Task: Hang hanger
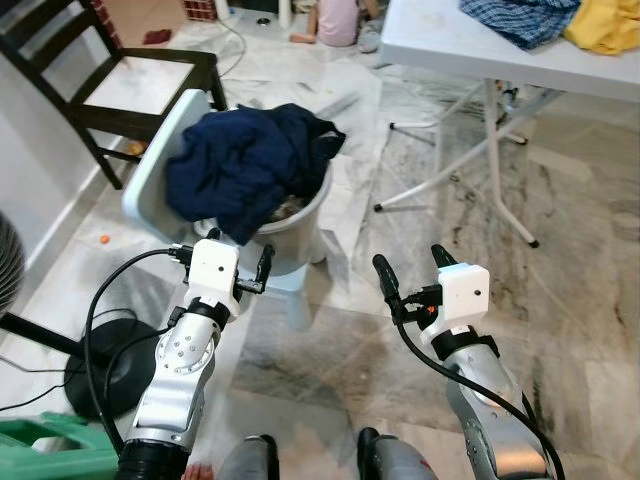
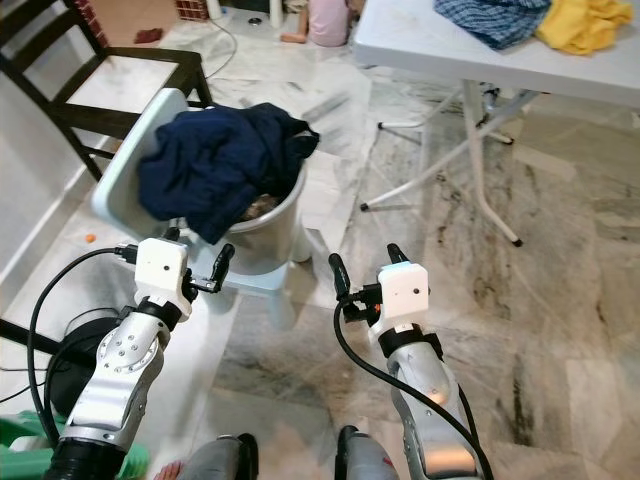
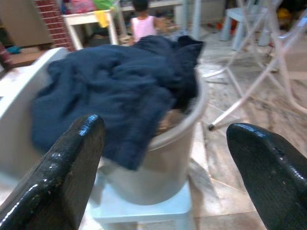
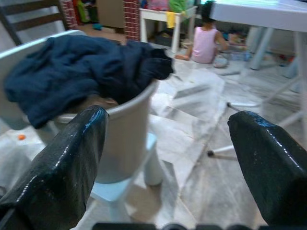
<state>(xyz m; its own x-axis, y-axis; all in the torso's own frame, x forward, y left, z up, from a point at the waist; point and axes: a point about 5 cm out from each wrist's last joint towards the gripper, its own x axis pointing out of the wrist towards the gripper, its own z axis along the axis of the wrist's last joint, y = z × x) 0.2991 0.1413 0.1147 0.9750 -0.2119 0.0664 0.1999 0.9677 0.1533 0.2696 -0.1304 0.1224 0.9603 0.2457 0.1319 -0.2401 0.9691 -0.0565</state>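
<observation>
Navy garment (image 1: 250,165) slumps across bucket (image 1: 292,238) (toward chair backrest).

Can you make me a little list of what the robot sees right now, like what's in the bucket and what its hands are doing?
Bucket: round grey plastic bucket standing on a pale blue plastic chair
In the bucket: crumpled dark navy cloth heaped over the rim
Backrest: pale blue chair backrest behind the cloth
Left gripper: open, close to the bucket, holding nothing
Right gripper: open, over the marble floor, holding nothing
Table: white folding table with blue checked cloth and yellow cloth
Chair: dark wooden chair
Hanger: none to be seen
</observation>
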